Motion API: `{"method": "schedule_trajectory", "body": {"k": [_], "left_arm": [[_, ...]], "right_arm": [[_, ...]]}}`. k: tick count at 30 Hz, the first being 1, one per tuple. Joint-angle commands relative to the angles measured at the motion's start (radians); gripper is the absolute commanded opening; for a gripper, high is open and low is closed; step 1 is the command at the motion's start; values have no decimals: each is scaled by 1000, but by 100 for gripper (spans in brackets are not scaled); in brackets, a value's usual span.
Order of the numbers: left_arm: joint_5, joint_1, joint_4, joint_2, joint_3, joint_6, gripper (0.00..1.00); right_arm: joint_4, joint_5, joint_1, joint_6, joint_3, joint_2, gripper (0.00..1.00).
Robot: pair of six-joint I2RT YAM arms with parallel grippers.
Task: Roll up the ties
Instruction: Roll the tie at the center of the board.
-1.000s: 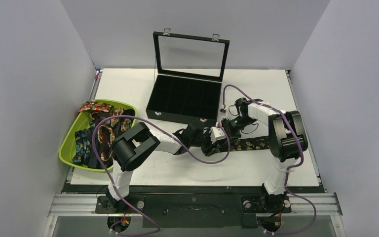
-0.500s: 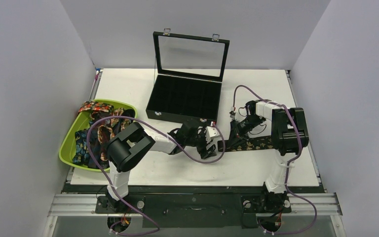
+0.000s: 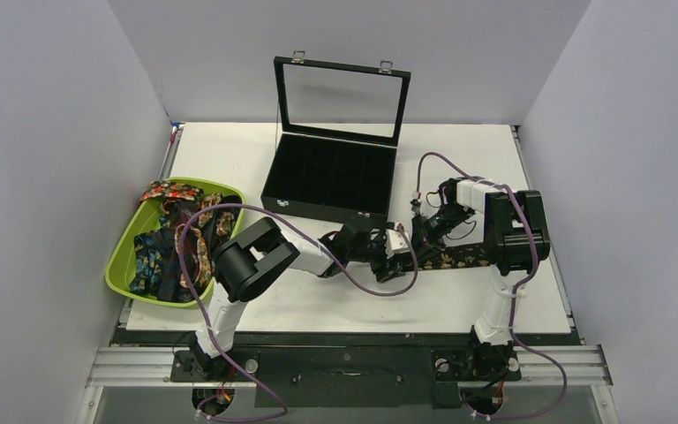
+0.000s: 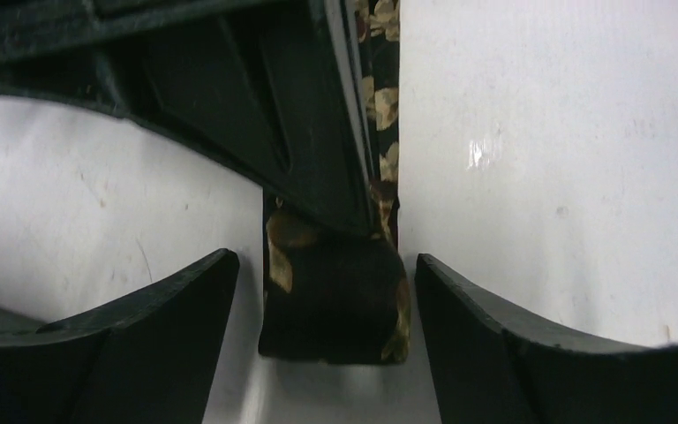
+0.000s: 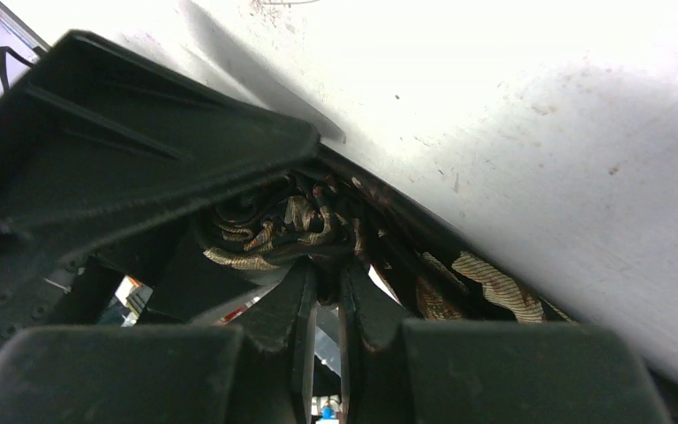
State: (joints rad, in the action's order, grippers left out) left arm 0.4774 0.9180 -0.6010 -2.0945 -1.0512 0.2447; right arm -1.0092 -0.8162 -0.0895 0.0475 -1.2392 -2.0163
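Leftmost, a green bin (image 3: 116, 265) sat at the left edge of the table (image 3: 229, 150). It held a loose heap of ties (image 3: 172, 243) in dark prints with red, orange and blue. The left arm reached from its near base to the right, across the middle of the table. The left gripper (image 3: 399, 258) was low over the surface, and its fingers (image 4: 168, 327) were spread wide. They held nothing. In the left wrist view, white table showed on both sides between the fingers and the fabric.

Between those fingers lay the roll (image 4: 335, 309), the coiled end of a dark tie (image 3: 459, 258) with tan-gold florals. The roll rested on the table, near the middle and slightly to the right. Just beyond it, on the far side, stood a black case (image 3: 318, 181) with its glass lid (image 3: 342, 99) raised upright. The case was close to the roll but apart from it.

The right gripper (image 3: 417, 238) met the roll from the far right. Its fingers (image 5: 287, 309) were closed to a narrow slit, with their tips in the spiral of the coil, gripping the fabric there. The right wrist view showed the layered turns of the print directly ahead of the tips.

From the roll, the unrolled length of the tie ran flat along the table to the right and passed under the right arm. Its far end was hidden by that arm.
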Motion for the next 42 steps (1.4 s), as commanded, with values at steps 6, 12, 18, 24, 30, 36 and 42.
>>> {"method": "schedule_trajectory", "body": {"k": [6, 12, 18, 24, 30, 36, 42], "left_arm": [[-1, 5, 109, -9, -1, 98, 33], [-4, -1, 214, 78, 80, -10, 21], [-4, 0, 261, 108, 103, -53, 19], [-15, -4, 333, 100, 66, -106, 20], [-56, -3, 381, 95, 30, -131, 20], [-73, -4, 404, 97, 24, -100, 20], [-78, -9, 418, 97, 19, -78, 21]], "right_arm": [[92, 139, -9, 67, 1, -15, 1], [82, 1, -3, 17, -117, 88, 35], [7, 12, 26, 53, -237, 128, 45], [12, -71, -22, 50, -125, 153, 46], [15, -40, -108, 67, -44, 158, 46], [76, -11, -134, 51, 25, 150, 43], [90, 23, -132, 75, 55, 104, 22]]}}
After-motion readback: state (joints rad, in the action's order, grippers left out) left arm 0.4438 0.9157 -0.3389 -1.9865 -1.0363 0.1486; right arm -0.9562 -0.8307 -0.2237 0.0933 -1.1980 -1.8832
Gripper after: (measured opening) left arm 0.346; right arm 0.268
